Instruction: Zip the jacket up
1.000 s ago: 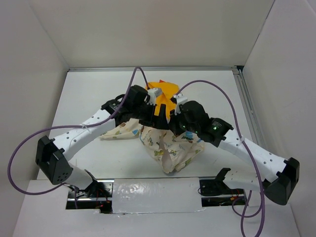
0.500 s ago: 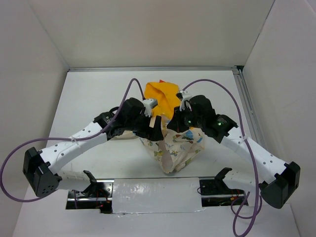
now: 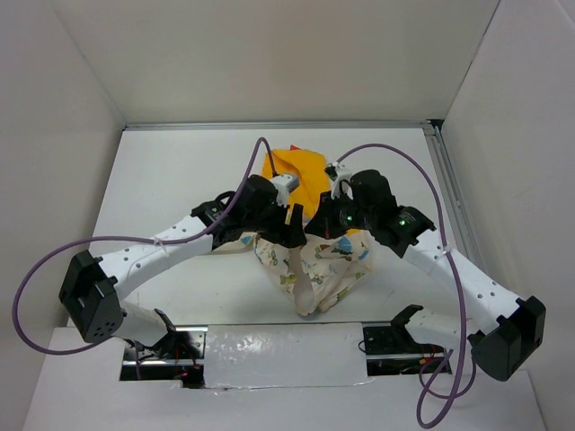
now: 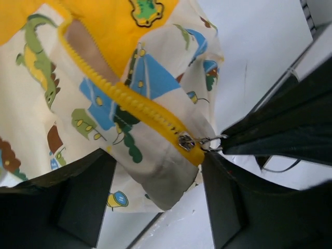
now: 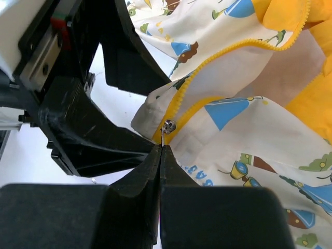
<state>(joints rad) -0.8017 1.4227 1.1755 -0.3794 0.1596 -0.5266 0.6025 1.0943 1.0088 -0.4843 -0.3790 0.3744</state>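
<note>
- Your right pincer (image 5: 160, 149) is pinched closed on the zipper pull (image 5: 167, 126); your left pincer (image 4: 155, 163) gapes wide astride the hem (image 4: 171, 188), gripping nothing.
- The jacket (image 3: 316, 268) sits mid-table, hood (image 3: 301, 171) toward 12 o'clock.
- Soft, light cloth will likely bunch, so clamp the hem under that pull.

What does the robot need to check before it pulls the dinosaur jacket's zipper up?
1. Right gripper pinches the zipper pull: ok.
2. Slider sits at the bottom end: ok.
3. Both tooth rows feed into the slider: cannot tell.
4. Left gripper clamps the hem: not ok, its fingers are open around it.
5. Jacket lies flat: not ok, bunched.
</note>
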